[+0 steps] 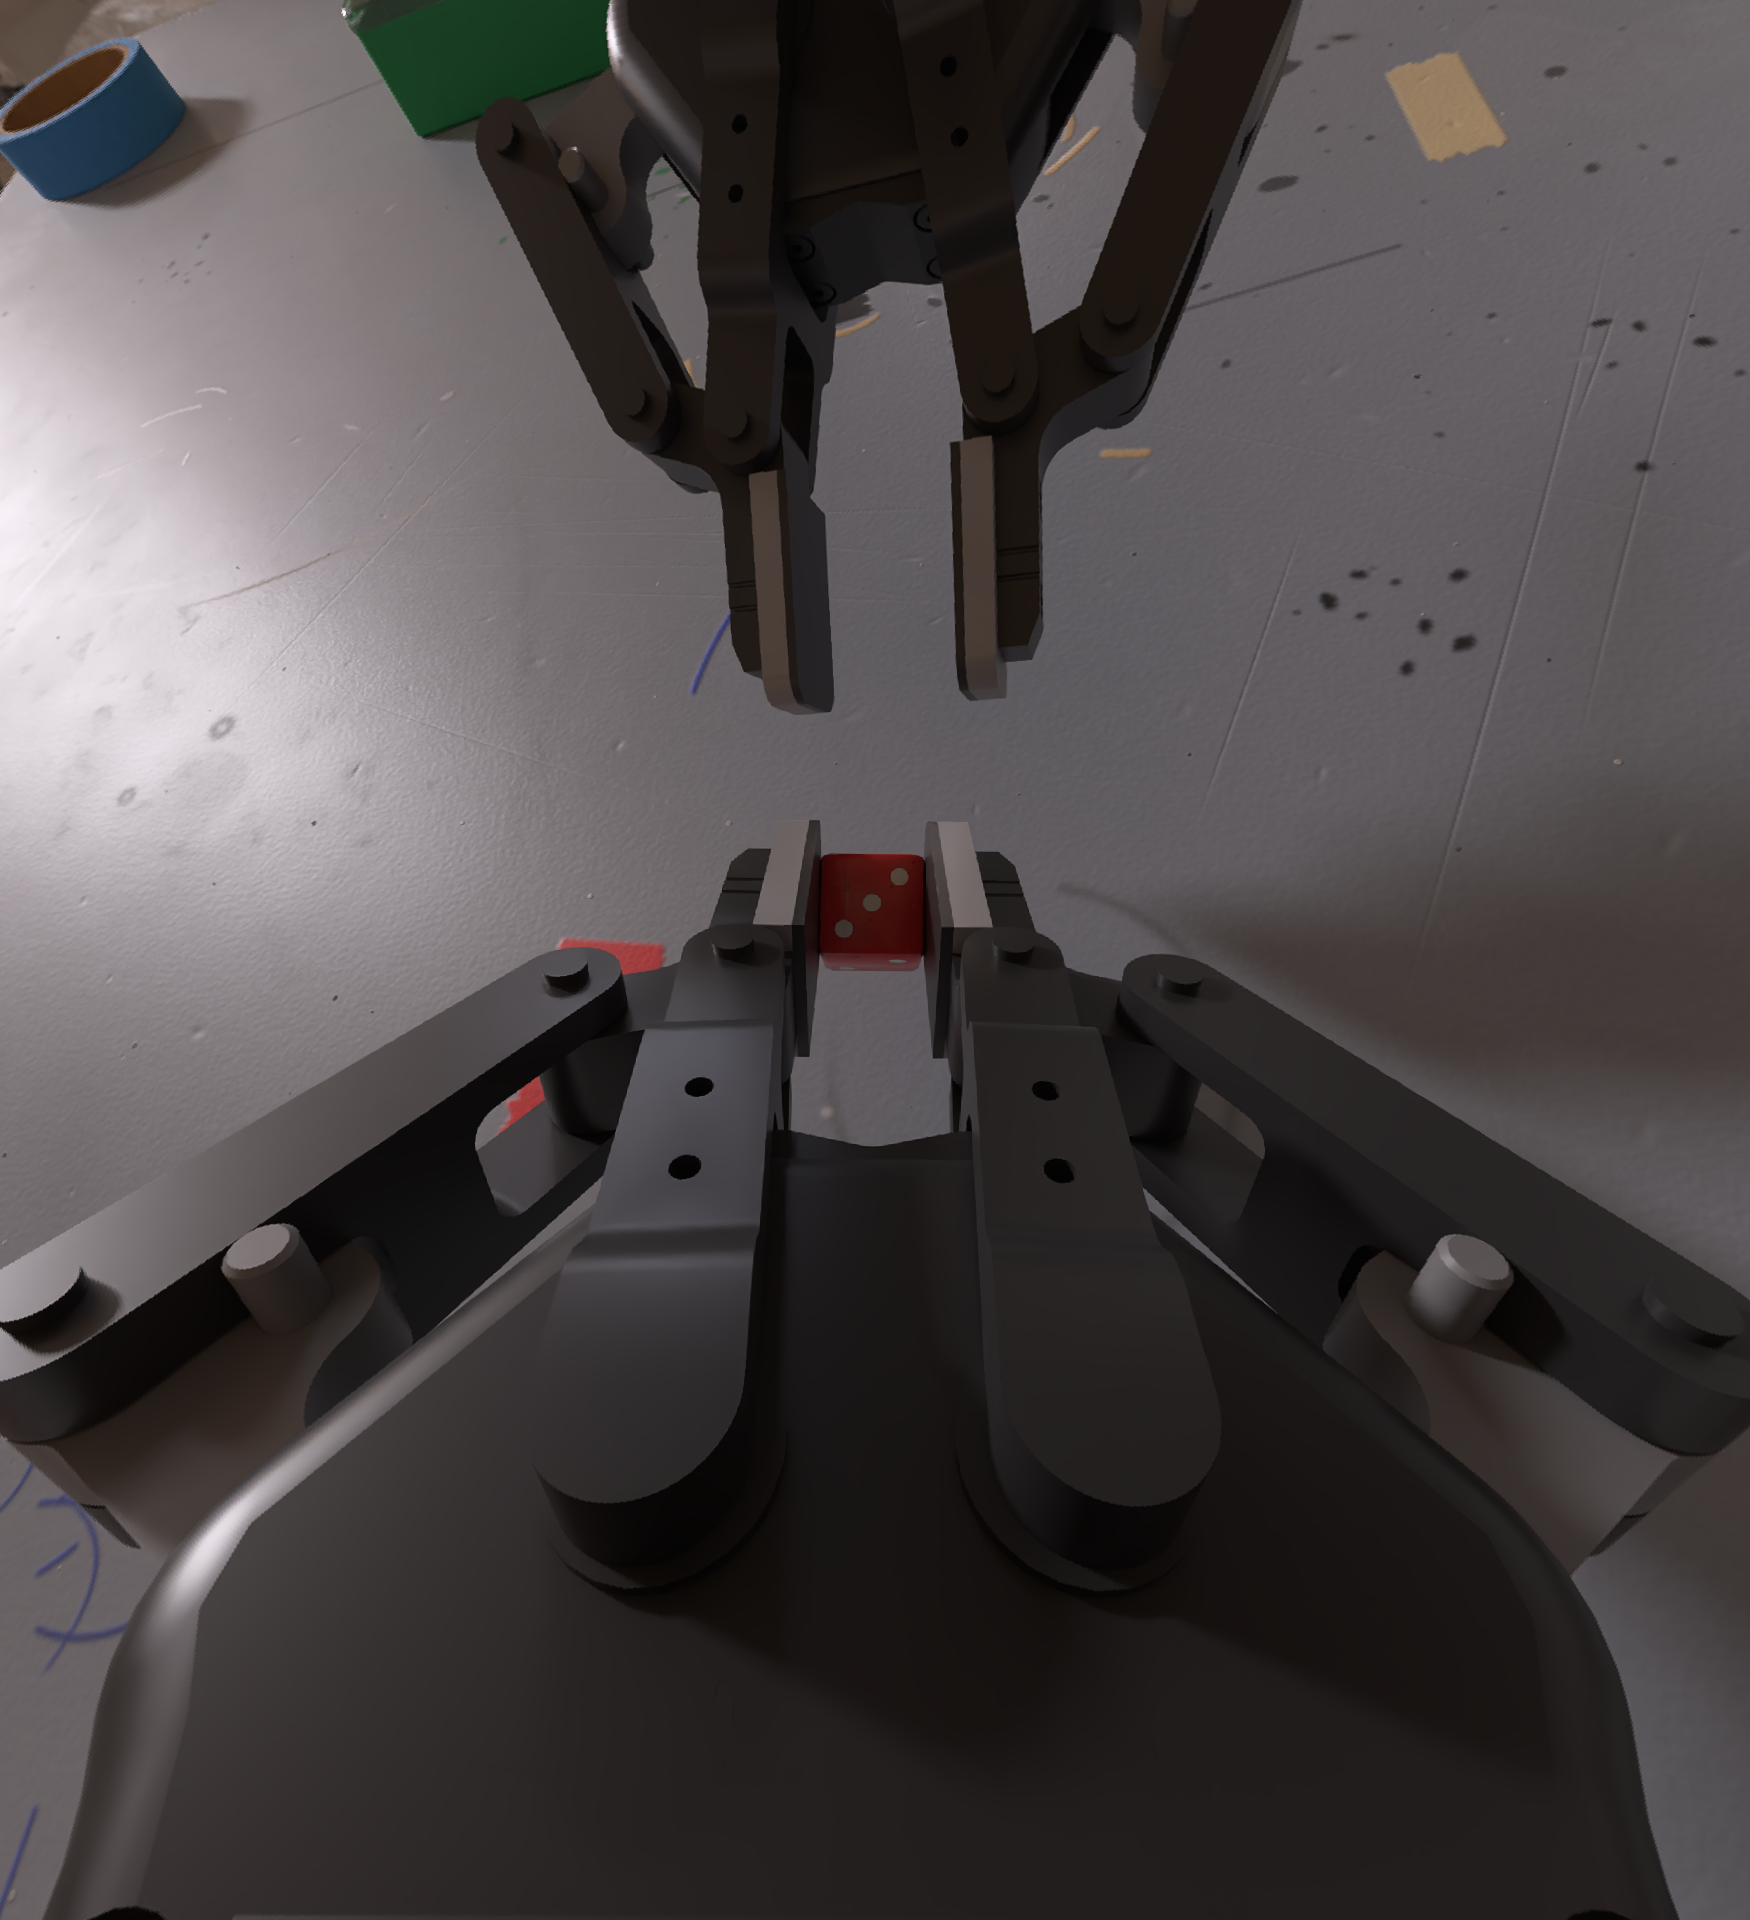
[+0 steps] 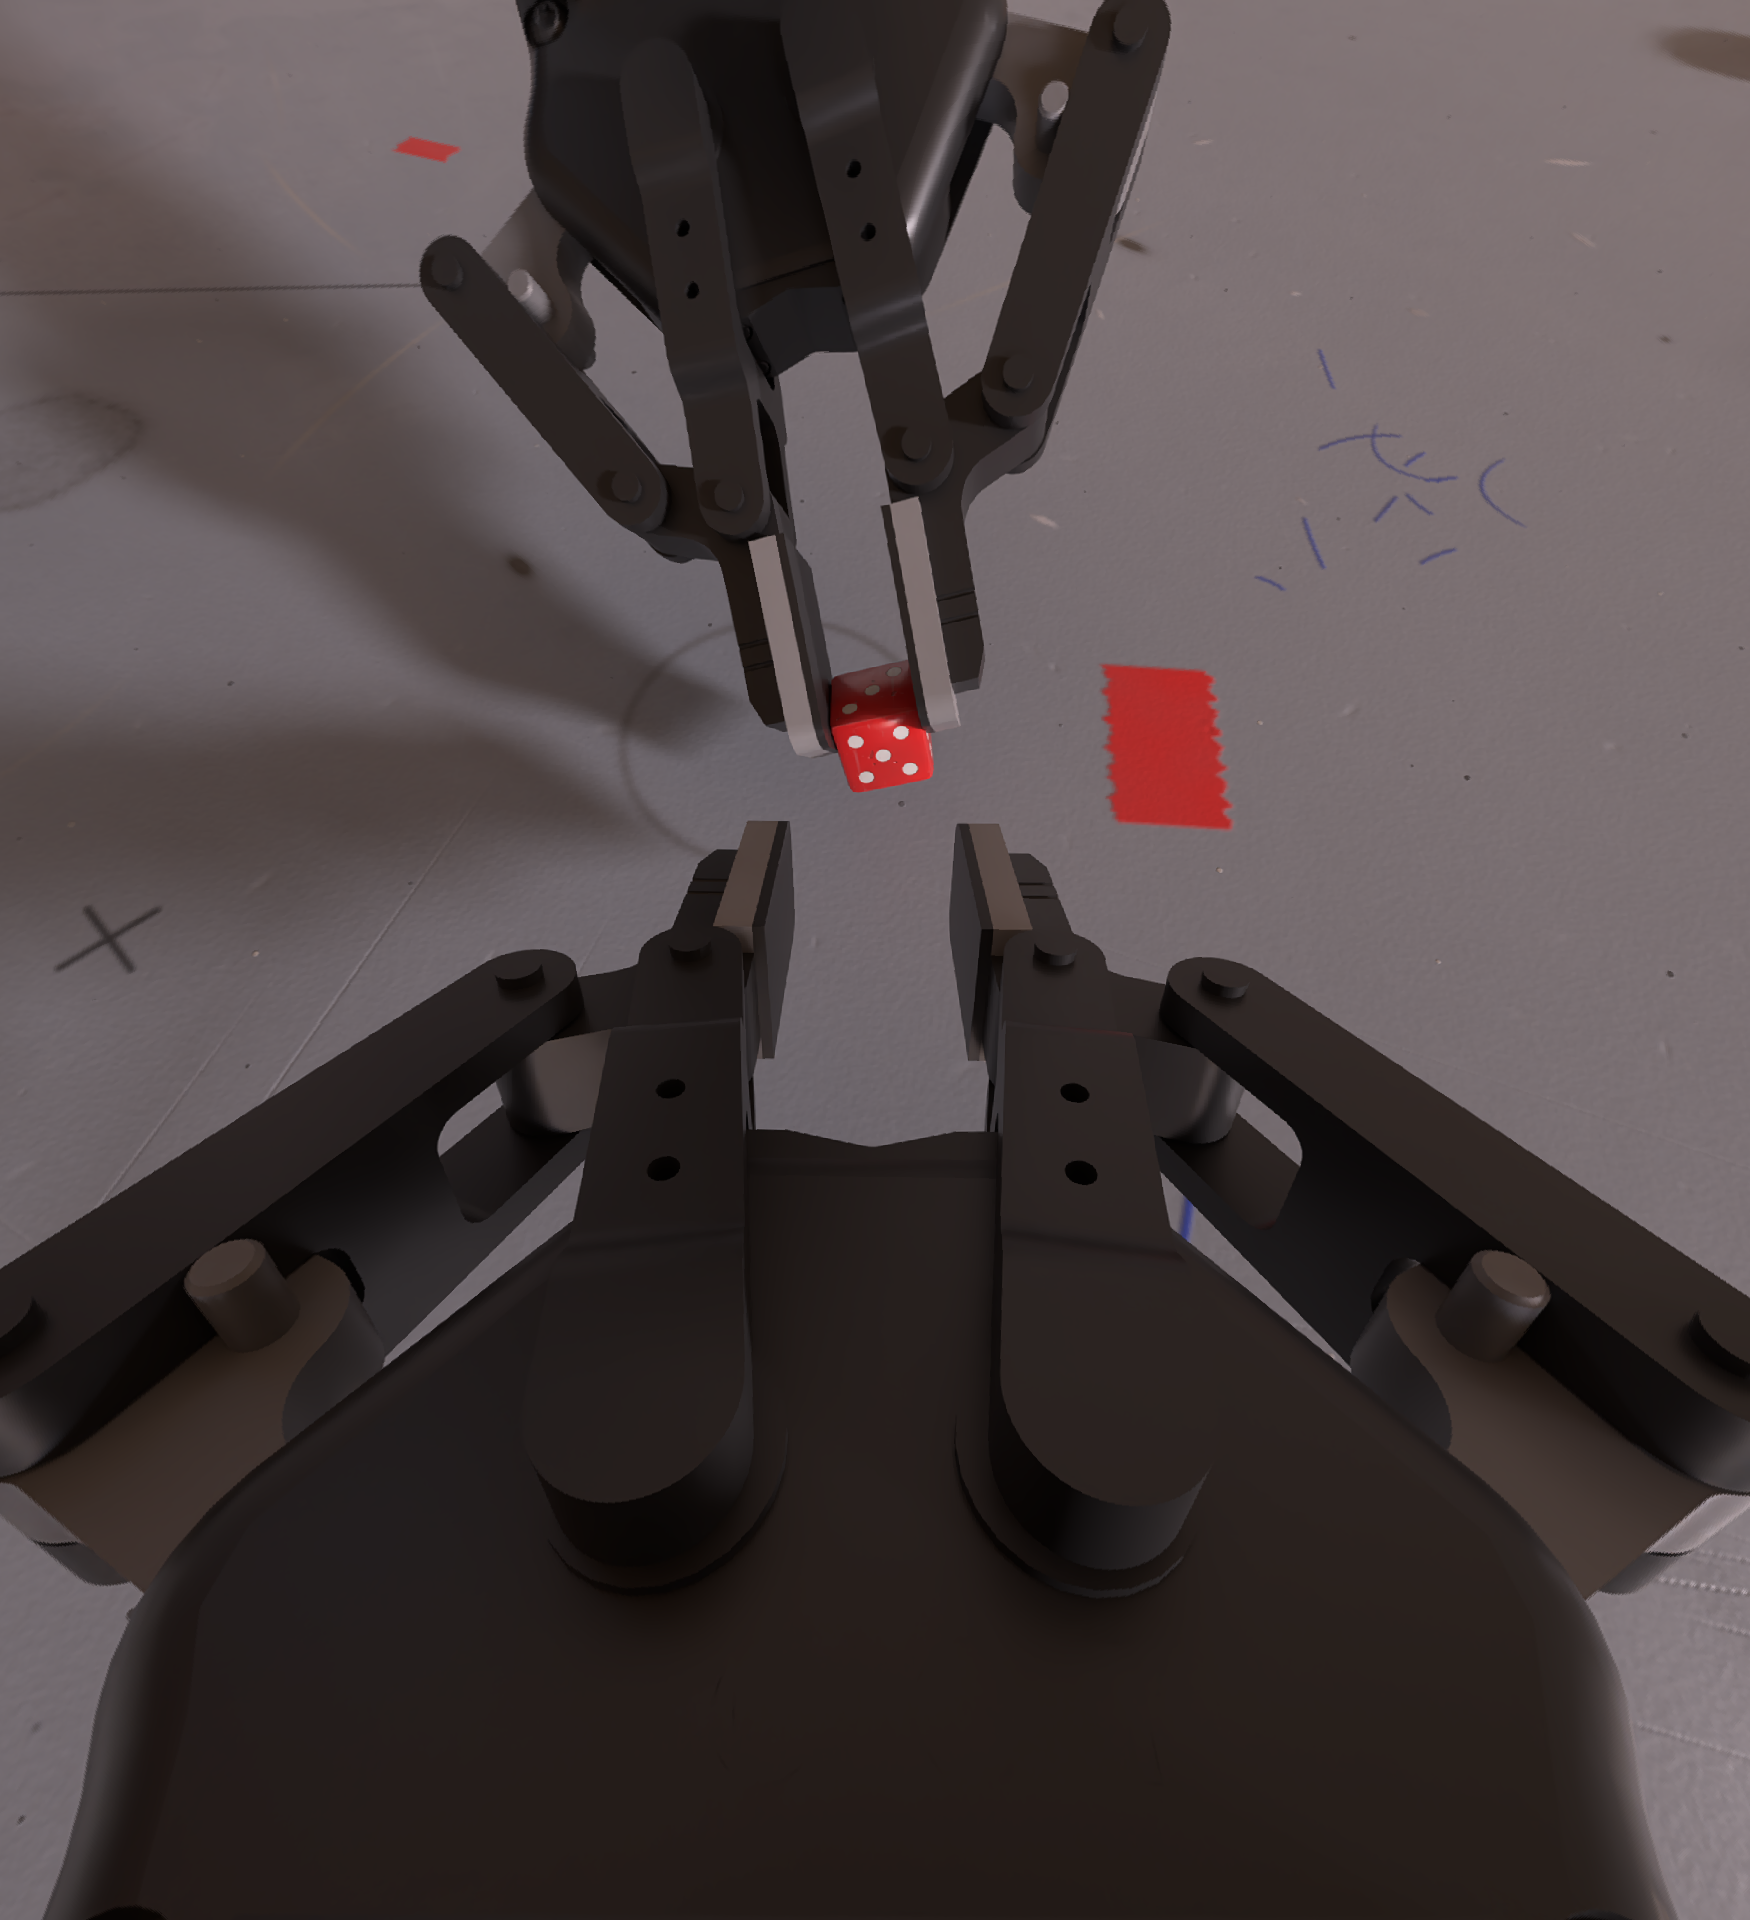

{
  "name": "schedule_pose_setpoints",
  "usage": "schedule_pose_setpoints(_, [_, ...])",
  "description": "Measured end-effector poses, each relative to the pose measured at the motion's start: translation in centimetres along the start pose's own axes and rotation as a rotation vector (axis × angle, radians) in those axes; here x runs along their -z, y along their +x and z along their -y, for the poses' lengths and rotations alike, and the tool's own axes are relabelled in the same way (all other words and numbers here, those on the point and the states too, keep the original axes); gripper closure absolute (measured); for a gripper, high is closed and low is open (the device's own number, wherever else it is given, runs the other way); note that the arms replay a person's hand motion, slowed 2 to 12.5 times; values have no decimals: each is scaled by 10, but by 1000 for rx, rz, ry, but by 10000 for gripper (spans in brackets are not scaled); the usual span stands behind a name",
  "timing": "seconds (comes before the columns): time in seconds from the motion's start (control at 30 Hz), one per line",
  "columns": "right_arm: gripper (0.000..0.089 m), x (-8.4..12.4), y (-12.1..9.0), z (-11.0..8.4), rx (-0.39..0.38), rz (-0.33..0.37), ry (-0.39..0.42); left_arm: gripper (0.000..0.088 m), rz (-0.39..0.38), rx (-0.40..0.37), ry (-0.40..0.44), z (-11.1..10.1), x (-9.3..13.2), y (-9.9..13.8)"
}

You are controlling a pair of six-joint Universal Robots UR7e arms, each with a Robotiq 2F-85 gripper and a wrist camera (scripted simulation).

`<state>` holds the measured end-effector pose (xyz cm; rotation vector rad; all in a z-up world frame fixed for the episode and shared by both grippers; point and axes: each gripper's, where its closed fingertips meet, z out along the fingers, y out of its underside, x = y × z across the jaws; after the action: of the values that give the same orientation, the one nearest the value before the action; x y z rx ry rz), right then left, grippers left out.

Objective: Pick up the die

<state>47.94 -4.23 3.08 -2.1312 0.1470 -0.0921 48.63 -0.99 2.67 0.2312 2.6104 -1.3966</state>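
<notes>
**A:** Die first, from the left wrist view: where does it sit?

**B:** Pinched between the left gripper's fingers, near their tips, a three-pip face toward the camera. The pads press both its side faces. At 12 o'clock the right gripper points back at us, its fingers parted with nothing between them. A blue tape roll and a green box lie far off at 11 o'clock on the grey counter.

**A:** And the right wrist view?

**B:** The die shows at 12 o'clock, gripped by the left gripper, five pips facing us, its lower end poking past the fingertips. The right gripper's own fingers stand spread and empty just short of it. A red tape patch lies on the counter at 2 o'clock.

**A:** So which step is this?

**B:** I judge the grasp is made; whether the die is clear of the counter I cannot tell. The next move calls for a steady straight lift, keeping the squeeze, since the hold is only near the tips.
</notes>
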Motion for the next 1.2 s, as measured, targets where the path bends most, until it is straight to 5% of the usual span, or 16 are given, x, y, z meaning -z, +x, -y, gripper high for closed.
schedule_pose_setpoints(0.23, [694, -2, 0, -2, 12, -4, -19, 705, 3, -3, 1, 0, 0, 0])
schedule_pose_setpoints(0.5, [785, 2, -16, -3, -3, 118, -20, 705, 8, -7, 3, 0, 0, 0])
schedule_pose_setpoints(0.6, [786, 1, -13, -2, -15, 103, -7, 705, 10, -12, 5, 0, 0, 0])
schedule_pose_setpoints(0.93, [536, 3, 0, 4, 5, -3, 37, 705, 24, -36, 15, 1, 1, 0])
schedule_pose_setpoints(1.1, [514, 1, -1, 1, 7, 2, 8, 705, 25, -36, 21, 2, 2, -1])
schedule_pose_setpoints(1.2, [577, -1, -4, -1, 9, 24, -10, 705, 23, -34, 24, 2, 2, -1])
